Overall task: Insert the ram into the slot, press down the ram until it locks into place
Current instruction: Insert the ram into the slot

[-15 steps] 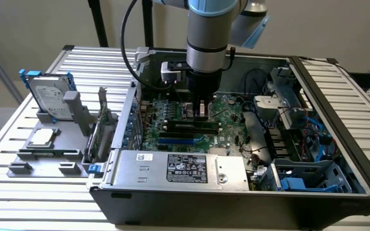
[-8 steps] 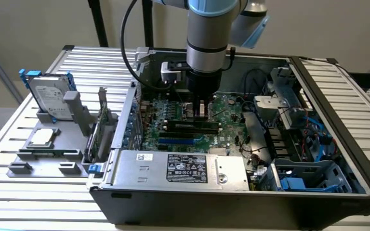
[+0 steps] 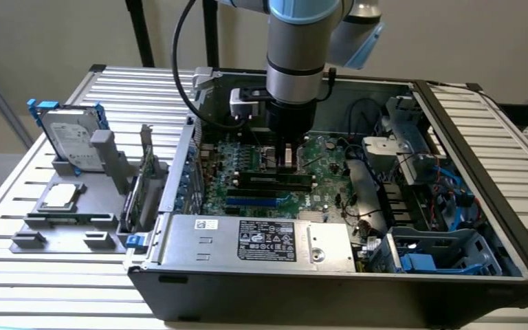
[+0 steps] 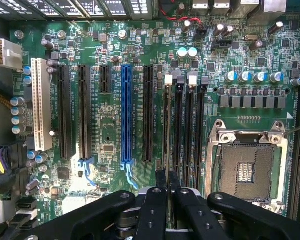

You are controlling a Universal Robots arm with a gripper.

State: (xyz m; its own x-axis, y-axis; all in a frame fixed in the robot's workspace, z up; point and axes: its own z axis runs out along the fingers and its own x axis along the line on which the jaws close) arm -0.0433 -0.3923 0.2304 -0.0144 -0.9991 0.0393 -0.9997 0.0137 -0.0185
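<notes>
Wrist view: black two-fingered gripper [image 4: 167, 182] is closed on the long, thin, flat ram board [image 4: 167, 125]. The ram is seen edge-on as a narrow line running away from the fingertips [image 4: 161, 181].

- The ram lies along the long narrow black plastic memory slot [image 4: 169, 85], the one with a white end clip. This is the outermost of the row of parallel black memory sockets [image 4: 190, 125], on the side towards the long blue expansion slot [image 4: 126, 115].
- Square silver CPU socket [image 4: 247, 167] sits well apart, beyond the row.
- Exterior view: gripper [image 3: 287, 157] hangs straight down over the green motherboard [image 3: 245, 161] inside the open black computer case [image 3: 337, 289].
- How deep the ram sits in the slot: cannot tell. Whether the end clips have locked: cannot tell.

Judgement: insertion or pressing is in hand.

Doing it well:
- Keep the board upright and parallel to the slot over its whole length. Any skew will likely catch one end on the slot wall.
- Push straight down along the arm's axis with both ends going down together, not one corner first.
- The grip looks to be near the middle of the ram, so uneven seating at either end is the risk to watch.
- Keep pressure steady, with no sideways load on the neighbouring sockets.
</notes>
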